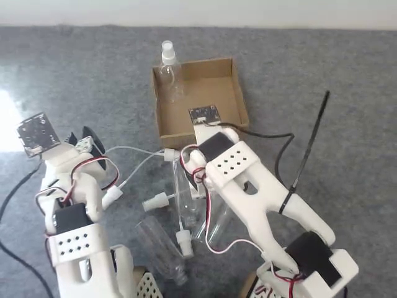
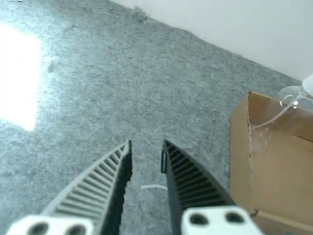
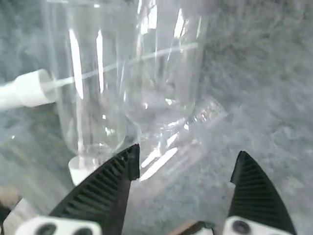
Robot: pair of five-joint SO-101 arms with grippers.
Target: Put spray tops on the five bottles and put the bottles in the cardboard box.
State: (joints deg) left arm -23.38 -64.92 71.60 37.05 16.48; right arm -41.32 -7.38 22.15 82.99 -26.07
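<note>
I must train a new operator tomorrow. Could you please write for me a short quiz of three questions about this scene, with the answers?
1. True or false: one bottle with a spray top on it stands inside the cardboard box.
2. Choose one. The right gripper is:
A) shut on a loose top
B) open above the lying bottles
C) inside the box
3. Fill the gap: the left gripper is mostly shut, holds nothing and hangs over the grey ____.

Key: 1 true; 2 B; 3 carpet.
</note>
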